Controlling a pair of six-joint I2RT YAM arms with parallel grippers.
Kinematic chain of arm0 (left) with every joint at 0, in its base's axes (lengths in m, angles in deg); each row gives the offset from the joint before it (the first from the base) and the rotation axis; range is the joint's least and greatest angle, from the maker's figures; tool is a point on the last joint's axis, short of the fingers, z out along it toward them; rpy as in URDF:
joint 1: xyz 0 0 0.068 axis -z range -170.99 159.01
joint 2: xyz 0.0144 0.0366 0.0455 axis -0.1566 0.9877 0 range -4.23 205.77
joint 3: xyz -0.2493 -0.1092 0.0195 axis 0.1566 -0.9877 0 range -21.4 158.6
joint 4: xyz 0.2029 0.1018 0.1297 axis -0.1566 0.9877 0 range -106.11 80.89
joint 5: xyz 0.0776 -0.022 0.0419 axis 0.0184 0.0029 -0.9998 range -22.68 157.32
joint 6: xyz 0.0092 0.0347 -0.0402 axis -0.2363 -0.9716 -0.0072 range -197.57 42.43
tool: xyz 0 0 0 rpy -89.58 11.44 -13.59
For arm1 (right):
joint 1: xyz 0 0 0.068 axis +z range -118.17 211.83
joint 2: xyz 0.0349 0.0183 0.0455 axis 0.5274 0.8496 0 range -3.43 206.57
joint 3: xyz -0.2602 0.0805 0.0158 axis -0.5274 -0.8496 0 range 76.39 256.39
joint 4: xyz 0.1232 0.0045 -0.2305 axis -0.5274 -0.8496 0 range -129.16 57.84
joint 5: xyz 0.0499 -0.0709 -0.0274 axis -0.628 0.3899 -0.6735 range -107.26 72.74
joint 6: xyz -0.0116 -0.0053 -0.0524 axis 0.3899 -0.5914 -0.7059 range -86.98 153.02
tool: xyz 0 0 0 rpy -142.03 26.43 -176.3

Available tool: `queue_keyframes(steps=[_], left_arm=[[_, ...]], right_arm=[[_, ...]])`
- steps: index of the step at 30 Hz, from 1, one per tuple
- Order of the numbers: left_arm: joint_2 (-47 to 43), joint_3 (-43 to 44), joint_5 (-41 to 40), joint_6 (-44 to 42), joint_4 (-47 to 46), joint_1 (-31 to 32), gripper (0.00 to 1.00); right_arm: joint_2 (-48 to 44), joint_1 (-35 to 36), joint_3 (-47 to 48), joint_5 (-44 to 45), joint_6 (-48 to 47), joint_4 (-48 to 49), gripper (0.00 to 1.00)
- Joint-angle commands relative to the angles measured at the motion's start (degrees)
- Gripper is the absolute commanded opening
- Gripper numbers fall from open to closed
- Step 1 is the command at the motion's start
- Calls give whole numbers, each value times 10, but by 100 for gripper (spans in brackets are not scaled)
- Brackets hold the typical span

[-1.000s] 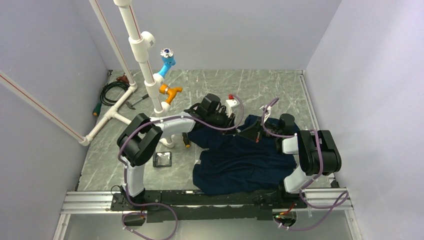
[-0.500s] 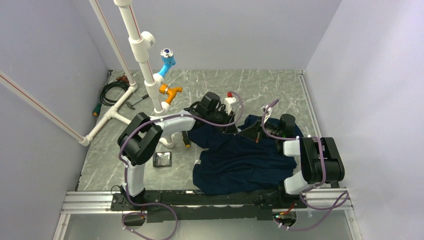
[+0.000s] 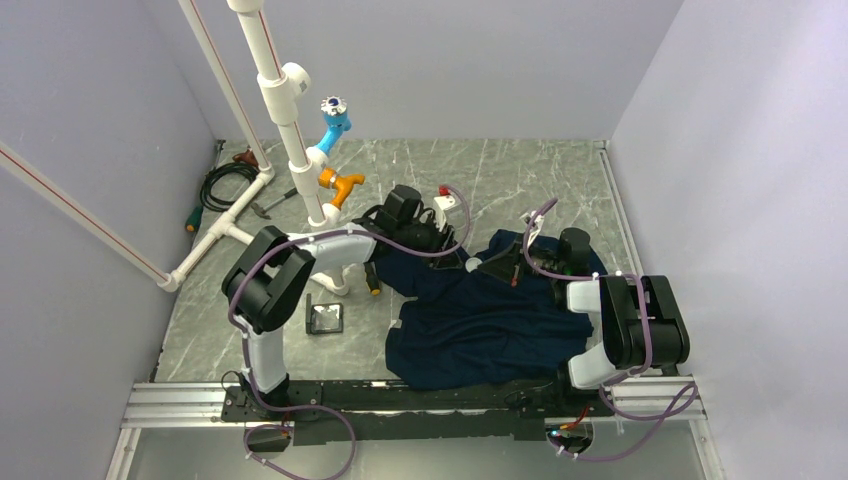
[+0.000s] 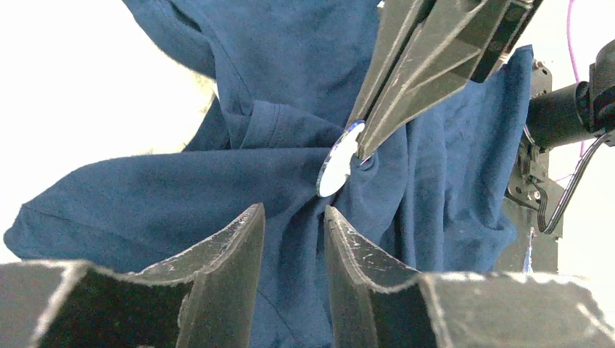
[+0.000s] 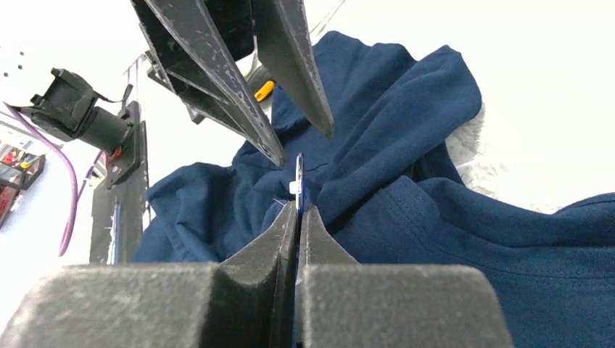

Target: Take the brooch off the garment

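Observation:
The dark navy T-shirt lies crumpled between the two arms. My right gripper is shut on the brooch, a small round blue-grey disc seen edge-on, which still touches a pulled-up fold of the shirt. In the left wrist view the disc shows pale between the right gripper's closed tips, against the cloth. My left gripper is open and empty, a short way back from the brooch, with only cloth behind its gap. It faces the right gripper across the shirt's far edge.
A white pipe frame with a light-blue fitting and an orange fitting stands at the back left. A small black square object and a yellow-handled tool lie left of the shirt. Cables lie at the far left.
My left arm has drawn back to the left, away from the brooch. My right gripper has stayed in place, shut on the brooch.

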Motion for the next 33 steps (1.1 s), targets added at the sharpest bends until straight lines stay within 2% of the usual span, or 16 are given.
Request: queue_keyframes(steps=[1, 9, 16, 26, 33], left_arm=[[-39, -12, 35, -40, -55, -2, 40], [-35, -12, 42, -94, -61, -1, 36], [-25, -3, 60, -96, -62, 4, 32], [-15, -1, 79, -109, -54, 17, 39], [-11, 4, 83, -123, -41, 26, 36]], right_arm=[[-11, 4, 11, -25, -18, 15, 0], [-15, 7, 8, -47, -23, 28, 0], [-11, 10, 11, -56, -30, 21, 0], [-1, 11, 12, -60, -28, 25, 0], [0, 11, 11, -66, -27, 28, 0]])
